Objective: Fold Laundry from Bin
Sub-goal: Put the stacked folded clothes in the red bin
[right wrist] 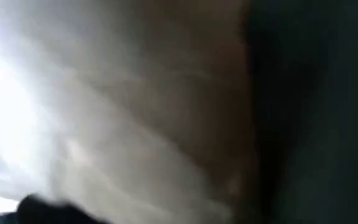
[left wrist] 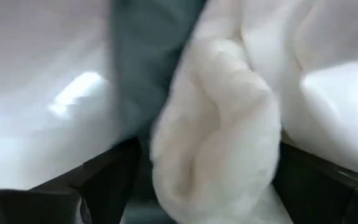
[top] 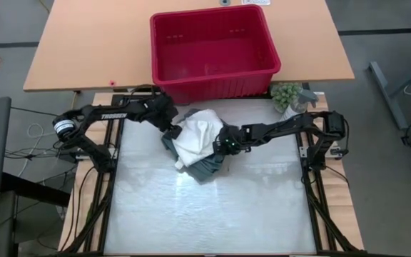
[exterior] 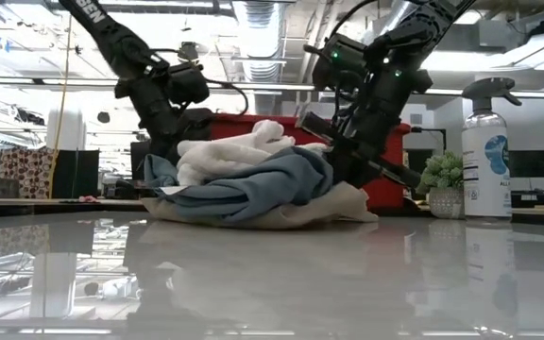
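Glossy white desk point(top: 205, 214) fills the lower frame of the high view. At its centre lies the laundry point(top: 197, 146), a heap of white, teal and beige cloth. Left gripper point(top: 171, 132) sits at the heap's left edge, fingers spread around a white fold. Right gripper point(top: 223, 146) presses into the heap's right side, clenched; whether it grasps cloth is unclear. Farther back, at upper centre, stands the red bin point(top: 212, 50).

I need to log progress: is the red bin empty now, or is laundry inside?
Empty: the high view shows the red bin's bare floor, and the laundry lies heaped on the table in front of it.
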